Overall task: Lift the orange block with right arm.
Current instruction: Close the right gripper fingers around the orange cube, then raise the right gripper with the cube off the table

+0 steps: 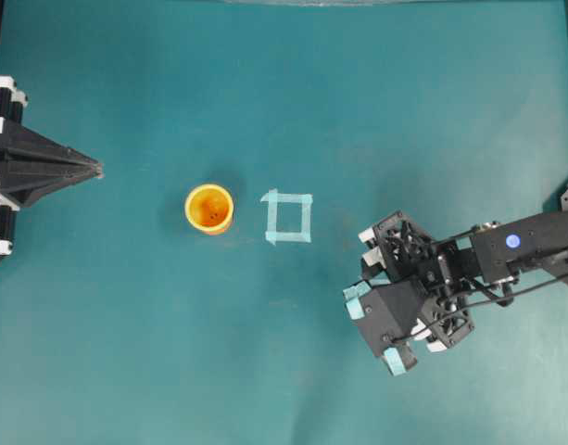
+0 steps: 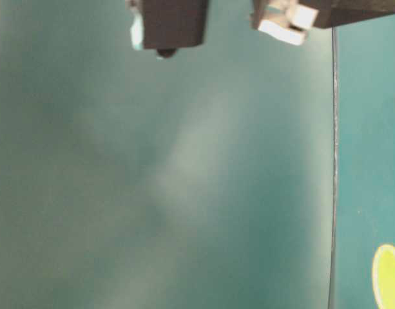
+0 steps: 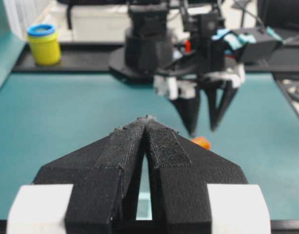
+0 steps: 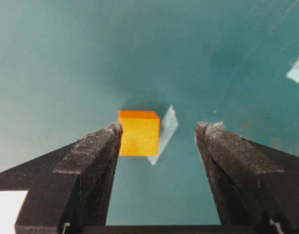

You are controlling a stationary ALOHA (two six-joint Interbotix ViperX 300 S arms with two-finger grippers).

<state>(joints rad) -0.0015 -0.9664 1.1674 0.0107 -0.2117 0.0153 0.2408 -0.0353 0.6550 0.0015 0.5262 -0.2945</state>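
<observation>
The orange block lies on the teal table between the fingers of my right gripper, close against the left finger and well apart from the other. The jaws stand wide open around it and do not grip it. In the left wrist view the block shows as a small orange spot under the downward-pointing right gripper. From overhead the right gripper hides the block. My left gripper rests at the left edge, its pointed jaws shut on nothing.
An orange-yellow cup stands upright left of centre, with a pale tape square just to its right. A scrap of tape lies beside the block. A yellow jar with a blue lid sits beyond the table.
</observation>
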